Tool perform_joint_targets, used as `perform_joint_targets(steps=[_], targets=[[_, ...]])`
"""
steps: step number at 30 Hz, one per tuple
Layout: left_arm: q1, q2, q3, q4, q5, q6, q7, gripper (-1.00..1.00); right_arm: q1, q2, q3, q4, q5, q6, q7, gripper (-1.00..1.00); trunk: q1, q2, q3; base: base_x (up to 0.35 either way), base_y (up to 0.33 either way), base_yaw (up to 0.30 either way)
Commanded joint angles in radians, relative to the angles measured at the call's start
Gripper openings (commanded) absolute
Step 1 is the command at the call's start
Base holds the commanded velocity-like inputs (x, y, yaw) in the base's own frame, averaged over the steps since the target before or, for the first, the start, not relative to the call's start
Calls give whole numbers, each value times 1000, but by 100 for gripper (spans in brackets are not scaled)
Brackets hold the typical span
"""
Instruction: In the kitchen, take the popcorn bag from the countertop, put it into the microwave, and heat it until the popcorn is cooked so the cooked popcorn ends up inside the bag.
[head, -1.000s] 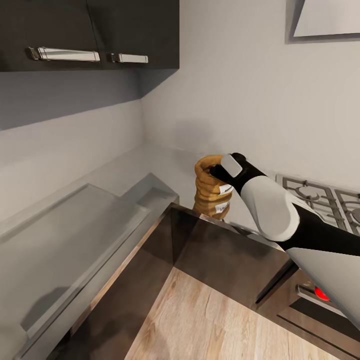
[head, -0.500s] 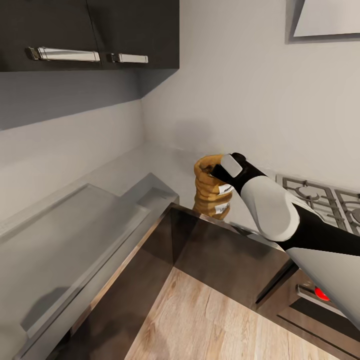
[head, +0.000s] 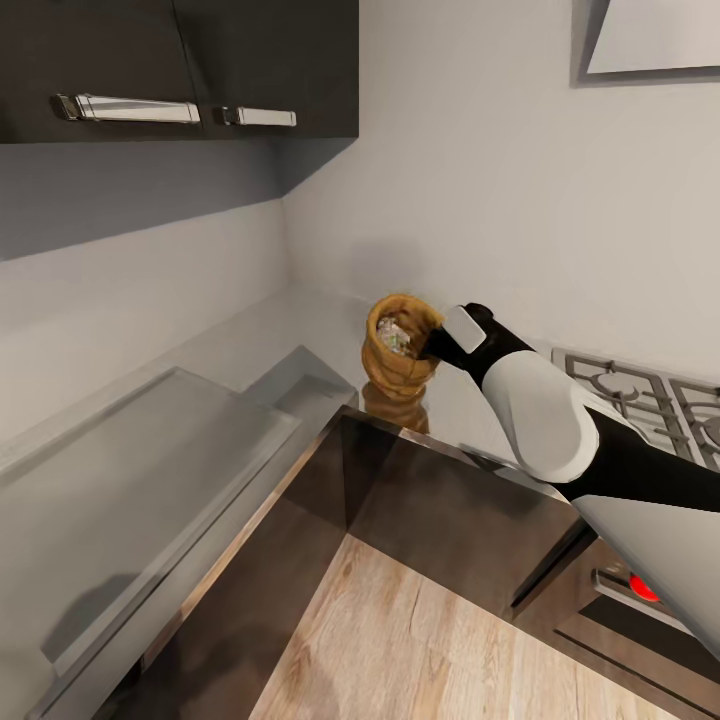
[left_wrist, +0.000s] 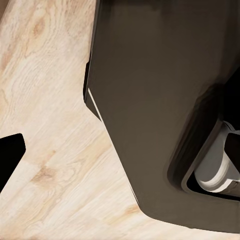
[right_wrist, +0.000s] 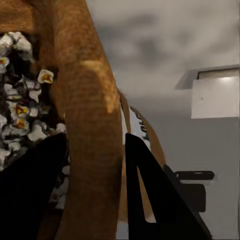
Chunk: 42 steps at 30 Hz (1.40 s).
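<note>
The popcorn bag (head: 400, 355) is tilted over on the grey countertop (head: 300, 325) near the inner corner, its open mouth turned toward me with pale popcorn inside. My right gripper (head: 432, 345) reaches in from the right and meets the bag's rim. In the right wrist view the bag's tan rim (right_wrist: 90, 125) stands between the two black fingers (right_wrist: 155, 200) of the right gripper (right_wrist: 95, 150), which is shut on it, with popcorn kernels on the inner side. The left wrist view has a black fingertip (left_wrist: 10, 155) over the wooden floor. The microwave is out of view.
A gas stove (head: 640, 390) lies to the right of the bag, with a red light (head: 645, 588) on the oven front below. Dark upper cabinets (head: 180, 70) hang at left, and a recessed steel drainboard (head: 150, 440) runs along the left counter. Wooden floor (head: 400, 640) lies in front.
The bag has tipped from upright to a tilt and shifted left, so its mouth and the popcorn inside now show. The right arm has barely moved.
</note>
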Motion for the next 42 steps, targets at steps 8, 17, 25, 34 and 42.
perform_joint_targets(steps=[8, 17, 25, 34, 42], targets=[[0, 0, 2, 0, 4, -2, 0, 100, -1, 0, 4, -183, -10, 230, -40, -100, 0, -1, -1, 0, 0, 0], [0, 0, 2, 0, 4, -2, 0, 100, 0, 0, 192, -355, -10, 536, -117, -100, 0, -1, -1, 0, 0, 0], [0, 1, 1, 0, 4, -2, 0, 100, 0, 0, 202, -491, -9, 536, -118, -100, 0, -1, -1, 0, 0, 0], [0, 0, 2, 0, 4, -2, 0, 100, 0, 0, 201, -493, -13, 536, -117, -100, 0, -1, -1, -226, 0, 0], [0, 0, 2, 0, 4, -2, 0, 100, 0, 0, 201, -486, -18, 536, -116, -100, 0, -1, -1, -345, 0, 0]])
